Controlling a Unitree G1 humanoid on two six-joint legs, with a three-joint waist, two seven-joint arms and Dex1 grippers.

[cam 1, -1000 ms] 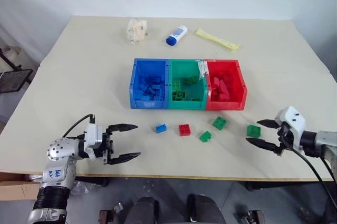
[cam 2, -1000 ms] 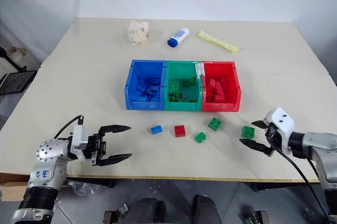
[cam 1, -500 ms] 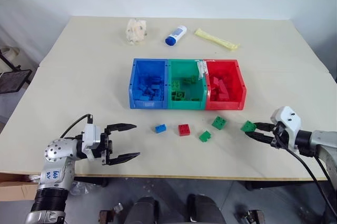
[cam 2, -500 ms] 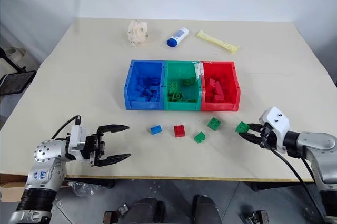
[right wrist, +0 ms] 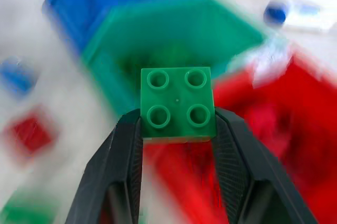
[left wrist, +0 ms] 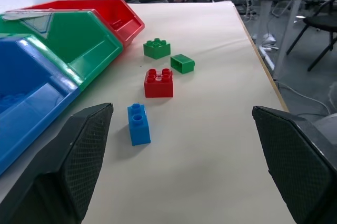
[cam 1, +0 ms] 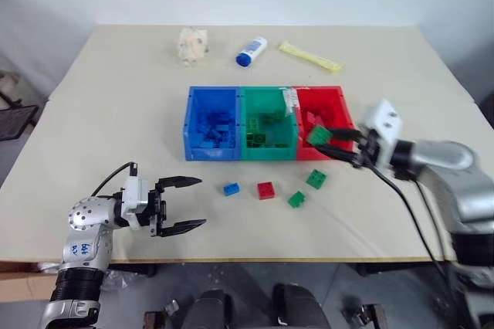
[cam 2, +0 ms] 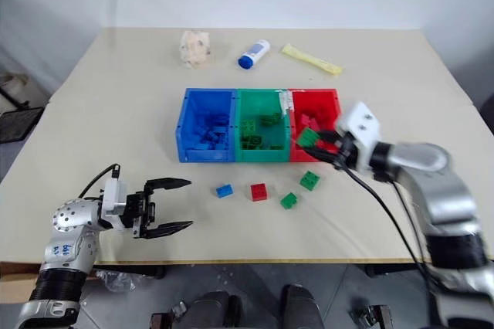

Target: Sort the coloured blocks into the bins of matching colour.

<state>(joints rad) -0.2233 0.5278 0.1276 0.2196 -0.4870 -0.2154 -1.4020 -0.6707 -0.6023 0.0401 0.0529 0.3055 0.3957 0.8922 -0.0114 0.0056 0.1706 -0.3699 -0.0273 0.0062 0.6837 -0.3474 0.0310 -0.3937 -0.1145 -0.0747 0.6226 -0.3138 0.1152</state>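
Four small studded plastic bricks lie loose on the beige bench (cam 1: 116,89) in front of three joined plastic bins, blue (cam 1: 193,124), green (cam 1: 266,99) and red (cam 1: 340,97): a blue brick (cam 1: 231,188), a red brick (cam 1: 266,190) and two green bricks (cam 1: 297,199) (cam 1: 316,179). The right claw (cam 1: 330,144) pinches another green studded brick (cam 1: 318,135) above the red bin's front edge. The left claw (cam 1: 189,204) hangs with its fingers spread wide and empty, near the blue brick.

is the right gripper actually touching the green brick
Touching. In the right wrist view, both fingers of the right gripper press against opposite sides of the green brick, holding it.
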